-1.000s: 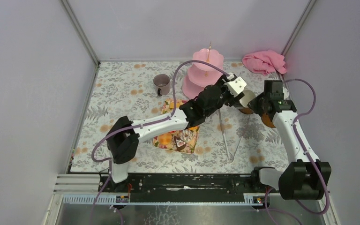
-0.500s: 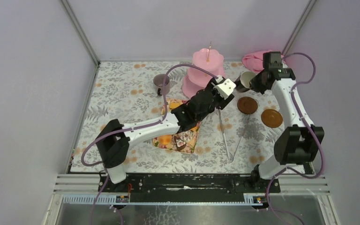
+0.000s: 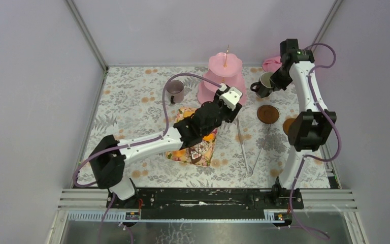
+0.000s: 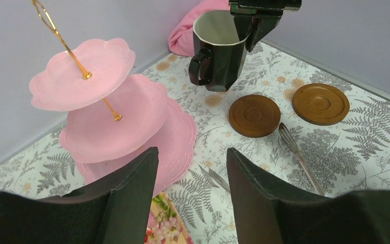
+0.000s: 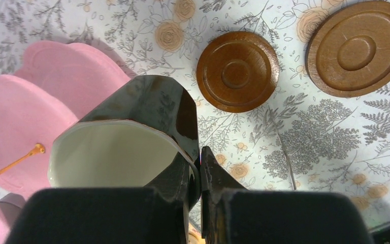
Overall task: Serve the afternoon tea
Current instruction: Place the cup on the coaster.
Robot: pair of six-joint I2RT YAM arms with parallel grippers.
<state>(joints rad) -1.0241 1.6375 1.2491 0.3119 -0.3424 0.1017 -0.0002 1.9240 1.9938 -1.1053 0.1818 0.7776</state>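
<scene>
A cloth printed with grey ferns and orange flowers (image 3: 132,101) covers the table; plain pale lilac walls (image 3: 30,101) close it in on the left, far and right, with metal posts (image 3: 87,35) at the far corners; a black rail (image 3: 203,198) runs along the near edge; the right claw (image 5: 199,168) is clamped on the rim of the black mug (image 5: 147,112), one finger inside and one outside, holding it off the table at the far right, just right of the pink three-tier stand (image 3: 222,79); two wooden coasters (image 3: 267,113) lie on the cloth nearer than the mug; the left claw (image 4: 193,173) hangs near the stand with its jaws apart and nothing between them; a grey mug (image 3: 175,90) stands left of the stand; toy cakes (image 3: 199,151) sit on a floral tray (image 3: 209,160) under the left arm; metal tongs (image 3: 244,142) lie right of the tray; a pink cloth (image 4: 193,30) is bunched in the far right corner
</scene>
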